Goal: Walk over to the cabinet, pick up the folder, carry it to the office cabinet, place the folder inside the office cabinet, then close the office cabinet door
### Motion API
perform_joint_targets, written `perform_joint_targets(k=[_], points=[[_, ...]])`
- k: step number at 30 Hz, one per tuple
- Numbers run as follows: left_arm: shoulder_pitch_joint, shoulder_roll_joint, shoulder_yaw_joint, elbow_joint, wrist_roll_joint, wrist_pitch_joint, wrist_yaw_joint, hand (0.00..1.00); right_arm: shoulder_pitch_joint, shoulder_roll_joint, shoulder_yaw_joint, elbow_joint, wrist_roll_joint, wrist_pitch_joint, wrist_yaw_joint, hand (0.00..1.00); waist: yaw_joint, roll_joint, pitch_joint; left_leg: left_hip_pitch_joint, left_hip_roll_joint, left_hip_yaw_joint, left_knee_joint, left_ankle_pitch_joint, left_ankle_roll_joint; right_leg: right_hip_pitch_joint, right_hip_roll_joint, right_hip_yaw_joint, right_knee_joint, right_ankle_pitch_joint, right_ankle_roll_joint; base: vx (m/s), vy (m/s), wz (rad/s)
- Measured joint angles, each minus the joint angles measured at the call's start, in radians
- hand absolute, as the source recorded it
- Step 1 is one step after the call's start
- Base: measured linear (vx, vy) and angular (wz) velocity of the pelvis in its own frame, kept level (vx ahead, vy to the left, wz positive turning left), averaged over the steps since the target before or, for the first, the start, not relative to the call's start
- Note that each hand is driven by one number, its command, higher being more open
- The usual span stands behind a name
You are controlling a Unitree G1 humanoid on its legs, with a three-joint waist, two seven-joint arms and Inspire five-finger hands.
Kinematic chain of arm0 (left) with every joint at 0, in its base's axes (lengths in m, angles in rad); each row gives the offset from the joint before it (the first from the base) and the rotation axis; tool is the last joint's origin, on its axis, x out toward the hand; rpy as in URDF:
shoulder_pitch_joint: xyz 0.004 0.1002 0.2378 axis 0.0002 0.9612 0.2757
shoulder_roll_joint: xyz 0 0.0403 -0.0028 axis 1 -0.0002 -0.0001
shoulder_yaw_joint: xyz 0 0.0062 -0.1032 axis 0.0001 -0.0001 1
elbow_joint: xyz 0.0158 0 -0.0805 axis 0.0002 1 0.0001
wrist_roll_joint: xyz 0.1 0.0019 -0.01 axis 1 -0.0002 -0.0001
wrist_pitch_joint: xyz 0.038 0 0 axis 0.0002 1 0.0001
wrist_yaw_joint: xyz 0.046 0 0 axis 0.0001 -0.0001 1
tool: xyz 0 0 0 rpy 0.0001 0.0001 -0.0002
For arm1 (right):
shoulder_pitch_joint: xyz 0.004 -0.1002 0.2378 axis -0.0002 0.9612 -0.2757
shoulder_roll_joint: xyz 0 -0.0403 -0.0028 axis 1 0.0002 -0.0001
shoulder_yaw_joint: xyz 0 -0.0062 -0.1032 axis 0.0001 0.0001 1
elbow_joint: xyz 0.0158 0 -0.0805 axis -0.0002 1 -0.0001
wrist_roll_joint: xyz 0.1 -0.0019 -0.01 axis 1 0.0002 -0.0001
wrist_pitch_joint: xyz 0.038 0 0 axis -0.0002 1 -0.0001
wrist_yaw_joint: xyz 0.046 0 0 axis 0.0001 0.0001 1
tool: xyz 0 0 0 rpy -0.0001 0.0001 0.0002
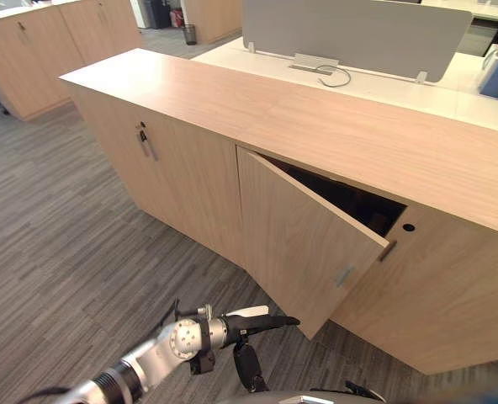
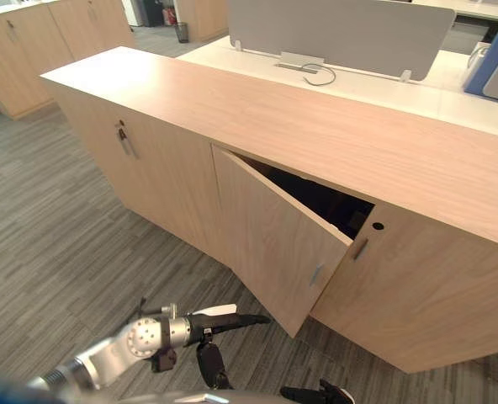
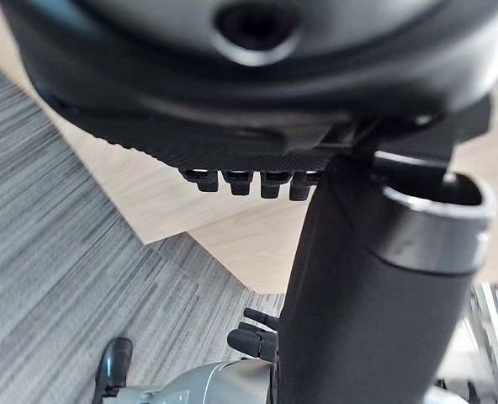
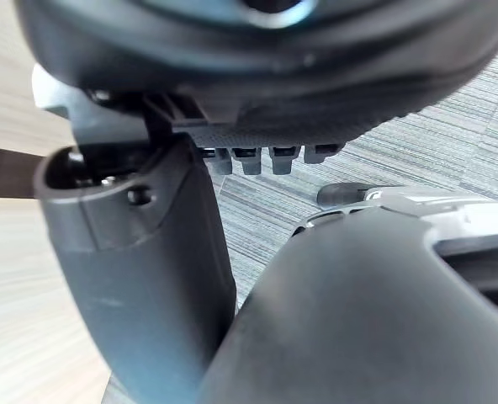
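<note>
Left hand (image 1: pixel 264 321), fingers straight and empty, hovers at 7 o'clock of the ajar door (image 1: pixel 304 244); right hand (image 4: pixel 274 84) is relaxed too. With the folder likely inside, push flat near the handle (image 1: pixel 344 275) toward 1 o'clock.

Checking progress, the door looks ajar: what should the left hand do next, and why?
Probably reach the left hand forward to the door face and push it shut. The door hangs half open on the cabinet, and the hand, open and holding nothing, points at the door's lower corner, just short of it.
</note>
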Motion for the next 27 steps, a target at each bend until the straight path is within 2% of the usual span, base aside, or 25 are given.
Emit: perform_joint_targets(k=[1, 2, 3, 4, 5, 6, 7, 8, 9, 11, 12, 13, 14, 15, 16, 17, 19, 20, 23, 26, 27], points=[[0.028, -0.041, 0.046, 0.046, -0.004, 0.003, 0.013, 1.00, -0.006, -0.001, 0.001, 0.002, 0.000, 0.000, 0.000, 1.00, 0.000, 0.003, 0.007, 0.001, 0.008, 0.016, 0.000, -0.004, 0.002, -0.018, 0.004, 0.009, 0.018, 0.001, -0.001, -0.08, -0.004, -0.81], [0.072, -0.124, 0.150, 0.139, -0.026, 0.015, 0.047, 1.00, -0.024, -0.009, 0.020, 0.003, -0.001, -0.001, 0.000, 1.00, 0.015, 0.012, 0.027, 0.002, 0.030, 0.063, 0.000, -0.008, 0.002, -0.064, 0.012, 0.007, 0.072, 0.005, -0.010, -0.11, -0.009, -1.14], [0.108, -0.196, 0.265, 0.217, -0.072, 0.032, 0.079, 1.00, -0.042, -0.013, 0.036, 0.000, -0.001, 0.002, -0.002, 1.00, 0.025, 0.011, 0.044, 0.002, 0.045, 0.110, 0.000, -0.011, -0.001, -0.106, 0.015, -0.040, 0.120, 0.010, -0.020, -0.09, -0.010, -1.14], [0.119, -0.228, 0.322, 0.253, -0.089, 0.039, 0.090, 1.00, -0.041, -0.011, 0.036, -0.008, -0.001, 0.002, -0.003, 1.00, 0.025, 0.004, 0.050, 0.002, 0.046, 0.122, 0.001, -0.014, -0.001, -0.111, 0.012, -0.088, 0.124, 0.007, -0.024, -0.10, -0.053, -0.86], [0.128, -0.284, 0.419, 0.323, -0.113, 0.052, 0.138, 1.00, -0.031, 0.000, 0.033, -0.017, 0.001, 0.000, -0.010, 1.00, 0.024, -0.008, 0.058, 0.002, 0.046, 0.137, 0.007, -0.019, -0.003, -0.106, 0.008, -0.165, 0.112, 0.007, -0.024, -0.05, -0.053, -0.41], [0.131, -0.307, 0.456, 0.351, -0.121, 0.054, 0.169, 1.00, -0.028, 0.004, 0.026, -0.018, 0.001, -0.001, -0.015, 1.00, 0.024, -0.011, 0.060, 0.002, 0.046, 0.143, 0.015, -0.025, -0.005, -0.102, 0.011, -0.162, 0.102, 0.012, -0.016, -0.07, -0.066, -0.40], [0.137, -0.350, 0.536, 0.411, -0.115, 0.055, 0.239, 1.00, -0.025, 0.010, 0.009, -0.018, 0.002, 0.000, -0.023, 1.00, 0.027, -0.014, 0.061, 0.005, 0.052, 0.162, 0.041, -0.044, -0.007, -0.087, 0.019, -0.146, 0.077, 0.025, -0.003, -0.04, -0.026, -0.48], [0.147, -0.381, 0.617, 0.467, -0.085, 0.053, 0.303, 1.00, -0.021, 0.012, -0.004, -0.015, 0.003, 0.000, -0.035, 1.00, 0.032, -0.015, 0.064, 0.003, 0.072, 0.191, 0.104, -0.088, -0.018, -0.066, 0.029, -0.126, 0.054, 0.032, 0.006, -0.03, -0.036, -0.54], [0.148, -0.391, 0.659, 0.501, -0.077, 0.052, 0.325, 1.00, -0.016, 0.012, -0.006, -0.013, 0.004, 0.000, -0.040, 1.00, 0.034, -0.013, 0.066, -0.005, 0.092, 0.202, 0.156, -0.123, -0.028, -0.053, 0.037, -0.118, 0.044, 0.031, 0.003, 0.01, -0.083, -0.61], [0.165, -0.409, 0.819, 0.618, -0.122, 0.065, 0.403, 1.00, -0.004, 0.000, -0.007, -0.015, 0.004, -0.001, -0.057, 1.00, 0.042, 0.024, 0.067, -0.070, 0.232, 0.235, 0.430, -0.259, -0.054, -0.026, 0.098, -0.114, 0.017, 0.025, -0.007, 0.05, -0.149, -0.73], [0.171, -0.405, 0.853, 0.635, -0.132, 0.068, 0.415, 1.00, -0.003, 0.003, -0.011, -0.015, 0.004, -0.001, -0.063, 1.00, 0.046, 0.029, 0.069, -0.091, 0.266, 0.238, 0.503, -0.271, -0.057, -0.023, 0.115, -0.098, 0.010, 0.023, -0.011, 0.10, -0.187, -0.86], [0.182, -0.396, 0.911, 0.659, -0.170, 0.074, 0.445, 1.00, -0.003, 0.015, -0.041, -0.013, 0.004, 0.000, -0.084, 1.00, 0.052, 0.027, 0.077, -0.181, 0.338, 0.179, 0.719, -0.259, -0.034, -0.024, 0.152, -0.055, 0.011, 0.026, -0.037, 0.11, -0.155, -0.81], [0.187, -0.393, 0.927, 0.671, -0.198, 0.076, 0.453, 1.00, -0.006, 0.018, -0.046, -0.009, 0.004, 0.003, -0.096, 1.00, 0.068, 0.023, 0.084, -0.230, 0.342, 0.100, 0.799, -0.260, -0.019, -0.018, 0.157, -0.024, 0.015, 0.024, -0.047, 0.12, -0.157, -0.88], [0.186, -0.400, 0.947, 0.675, -0.222, 0.080, 0.453, 1.00, -0.007, 0.015, -0.048, -0.008, 0.005, 0.003, -0.102, 1.00, 0.080, 0.019, 0.088, -0.241, 0.319, 0.043, 0.792, -0.274, -0.041, -0.018, 0.158, 0.001, 0.024, 0.022, -0.052, 0.13, -0.064, -0.99], [0.186, -0.413, 0.958, 0.675, -0.252, 0.079, 0.461, 1.00, -0.019, 0.012, -0.050, -0.007, 0.005, 0.004, -0.111, 1.00, 0.092, 0.025, 0.104, -0.241, 0.262, -0.049, 0.737, -0.296, -0.068, -0.018, 0.151, 0.042, 0.038, 0.020, -0.054, 0.15, -0.002, -1.06], [0.189, -0.427, 0.972, 0.674, -0.280, 0.078, 0.469, 1.00, -0.030, 0.011, -0.049, -0.005, 0.007, 0.005, -0.117, 1.00, 0.095, 0.024, 0.110, -0.239, 0.192, -0.146, 0.656, -0.304, -0.074, -0.019, 0.140, 0.078, 0.045, 0.020, -0.053, 0.14, 0.043, -1.05], [0.196, -0.451, 0.983, 0.674, -0.295, 0.059, 0.492, 1.00, -0.034, 0.004, -0.040, -0.005, 0.025, 0.000, -0.126, 1.00, 0.099, 0.036, 0.104, -0.222, 0.111, -0.267, 0.518, -0.288, -0.087, -0.030, 0.131, 0.121, 0.053, 0.018, -0.043, 0.13, 0.166, -0.91], [0.196, -0.479, 1.000, 0.673, -0.295, 0.034, 0.514, 1.00, -0.034, -0.003, -0.041, -0.005, 0.046, -0.005, -0.132, 1.00, 0.104, 0.058, 0.094, -0.200, 0.081, -0.306, 0.440, -0.213, -0.038, -0.038, 0.129, 0.162, 0.055, 0.017, -0.024, 0.15, 0.213, -0.79], [0.193, -0.501, 1.020, 0.675, -0.296, 0.022, 0.516, 1.00, -0.017, 0.017, -0.041, -0.008, 0.050, -0.010, -0.139, 1.00, 0.095, 0.026, 0.075, -0.149, 0.049, -0.263, 0.356, -0.190, -0.013, -0.034, 0.090, 0.168, 0.054, 0.011, -0.005, 0.12, 0.139, -0.32], [0.210, -0.499, 1.019, 0.677, -0.296, 0.022, 0.498, 1.00, 0.008, 0.031, -0.041, -0.011, 0.071, -0.013, -0.140, 1.00, 0.091, 0.005, 0.043, -0.086, 0.017, -0.244, 0.229, -0.135, -0.001, -0.035, 0.064, 0.168, 0.043, 0.008, 0.009, 0.12, 0.069, -0.14], [0.210, -0.498, 1.018, 0.682, -0.296, 0.022, 0.492, 1.00, 0.011, 0.031, -0.041, -0.011, 0.080, -0.014, -0.140, 1.00, 0.092, 0.008, 0.041, -0.077, 0.015, -0.242, 0.210, -0.126, 0.002, -0.035, 0.062, 0.168, 0.043, 0.008, 0.010, 0.09, 0.017, -0.02]])
